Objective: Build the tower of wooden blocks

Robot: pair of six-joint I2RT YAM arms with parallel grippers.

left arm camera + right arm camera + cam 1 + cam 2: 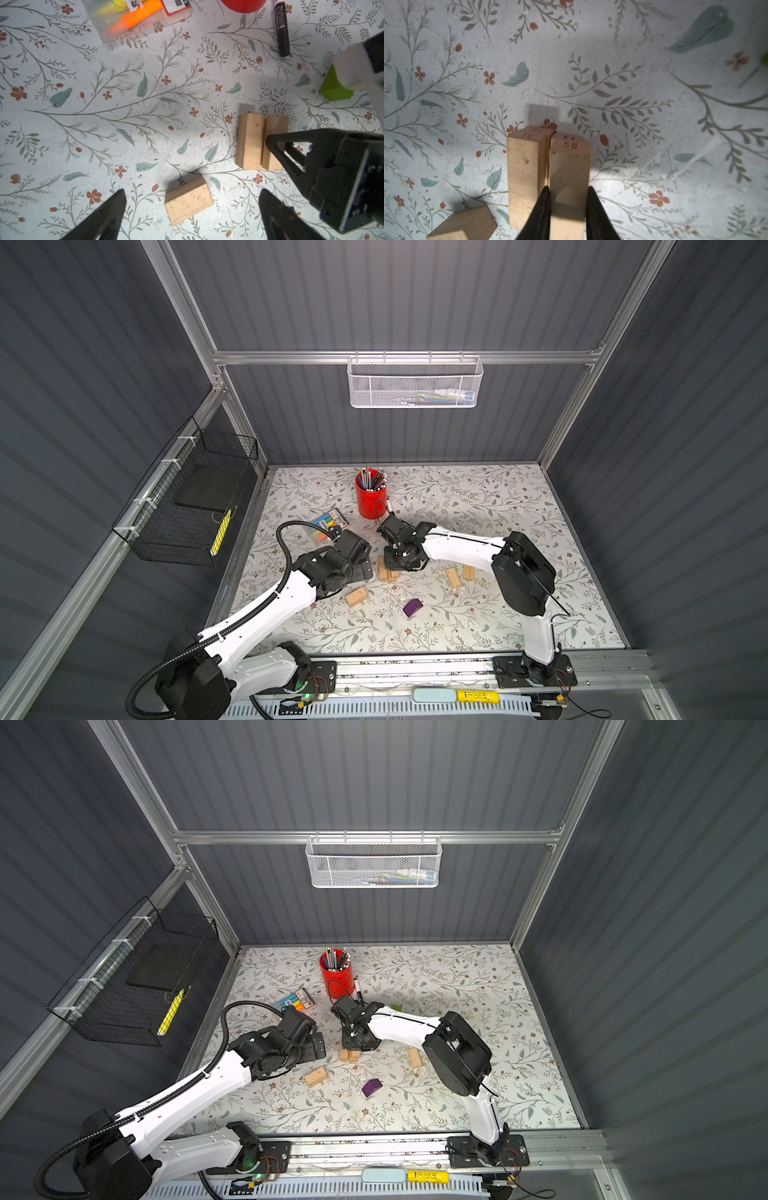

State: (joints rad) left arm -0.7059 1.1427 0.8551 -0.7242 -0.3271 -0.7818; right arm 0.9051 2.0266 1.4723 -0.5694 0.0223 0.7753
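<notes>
1. The wood block tower [388,572] is a low start near the middle of the floral tabletop [498,506]. Two pale planks lie side by side and touching, and more stamped wood shows beneath them in the right wrist view.
2. The right gripper [569,207] is narrowed on the plank stamped 58 [569,166]. One finger is wedged in the seam beside its neighbour and the other sits on the outer long face.
3. These planks look light, stiff and dry, with enough grain for grip. I judge the best hold to be across the narrow width near mid-length. The risk is shoving the neighbouring plank, since nothing pins it.
4. A loose wood block [189,200] lies just beside the tower. The left gripper [192,192] hovers over it spread wide and empty, with a finger on either side.
5. Further out are two more planks [453,577], a purple block [412,607] and a lime-green block [332,89] partly hidden by the right arm.
6. The red pencil cup [371,497], highlighter pack [330,522] and black marker [281,31] lie behind the tower.
</notes>
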